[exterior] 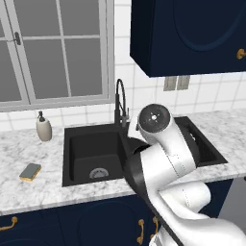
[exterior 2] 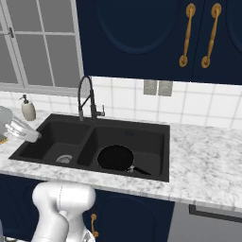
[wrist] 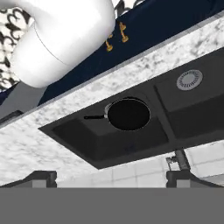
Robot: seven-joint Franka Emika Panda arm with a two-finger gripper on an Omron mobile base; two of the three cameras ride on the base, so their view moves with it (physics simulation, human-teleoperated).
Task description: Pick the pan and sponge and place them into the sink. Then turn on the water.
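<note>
Gripper empty, jaws wide apart, above the sink; pan done, sponge and water left.

Pan lies flat in the right basin of the sink, handle pointing to 4 o'clock in the right base view. Sponge sits on the counter at 9 o'clock of the sink, well apart from it, so it needs fetching next; faucet at 12 o'clock shows no water. Arm is folded high over the sink, the hand view looking down at the pan.
</note>
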